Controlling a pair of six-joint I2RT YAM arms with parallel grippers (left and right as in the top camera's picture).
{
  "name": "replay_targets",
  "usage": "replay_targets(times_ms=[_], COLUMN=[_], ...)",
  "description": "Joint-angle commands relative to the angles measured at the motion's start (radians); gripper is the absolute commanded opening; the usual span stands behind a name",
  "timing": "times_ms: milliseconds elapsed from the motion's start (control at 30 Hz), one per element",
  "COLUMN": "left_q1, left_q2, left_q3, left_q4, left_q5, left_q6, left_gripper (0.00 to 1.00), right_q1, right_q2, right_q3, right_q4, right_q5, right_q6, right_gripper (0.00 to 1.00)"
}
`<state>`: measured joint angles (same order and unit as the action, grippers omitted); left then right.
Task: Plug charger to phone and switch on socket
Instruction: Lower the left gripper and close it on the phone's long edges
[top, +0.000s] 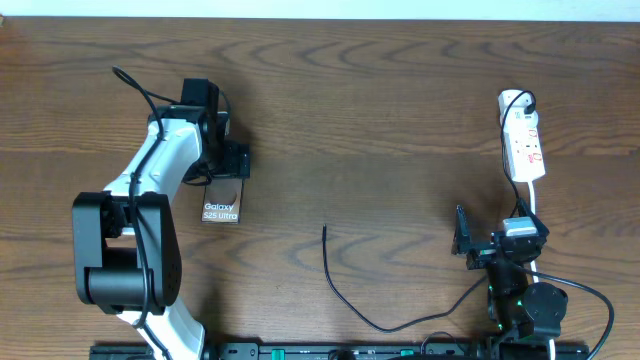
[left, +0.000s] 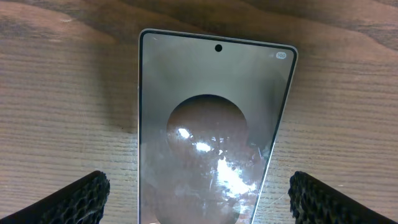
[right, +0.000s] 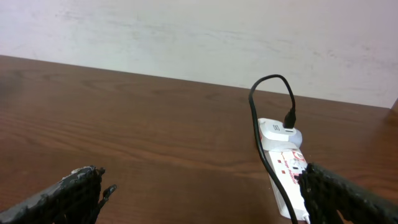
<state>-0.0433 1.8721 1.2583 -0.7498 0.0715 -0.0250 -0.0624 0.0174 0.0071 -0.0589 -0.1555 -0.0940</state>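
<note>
The phone (top: 222, 203) lies flat on the table, glossy screen up with white "Galaxy" lettering. My left gripper (top: 222, 170) hovers over its far end, open; in the left wrist view the phone (left: 211, 124) lies between the spread fingers (left: 199, 199), apart from both. The charger, a thin black cable (top: 345, 298), curves across the table with its free tip (top: 324, 229) at centre. The socket, a white power strip (top: 522, 140), lies at the far right with a black plug in it. My right gripper (top: 480, 245) is open and empty, in front of the socket (right: 287, 165).
The socket's white cord (top: 533, 200) runs back toward the right arm's base. A pale wall edge (right: 199, 37) bounds the table's far side. Bare wooden tabletop (top: 380, 120) lies between the phone and the socket.
</note>
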Motion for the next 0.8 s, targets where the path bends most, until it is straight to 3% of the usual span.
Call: replay_targets(times_ms=[0,767], left_q1=[-0.002,-0.009], left_q2=[0.005,0.009], left_q3=[-0.022,-0.064], left_q4=[0.002,0.049], left_q5=[-0.013,-0.013], left_q6=[0.014,0.013], left_gripper=[0.93,0.93], right_q1=[0.004,0.004], right_q2=[-0.006,-0.006], right_q3=[-0.002,-0.002], right_q4=[-0.005,-0.005], right_q5=[0.007,0.007], right_q6=[0.011,0.011], right_gripper=[0.99,0.99])
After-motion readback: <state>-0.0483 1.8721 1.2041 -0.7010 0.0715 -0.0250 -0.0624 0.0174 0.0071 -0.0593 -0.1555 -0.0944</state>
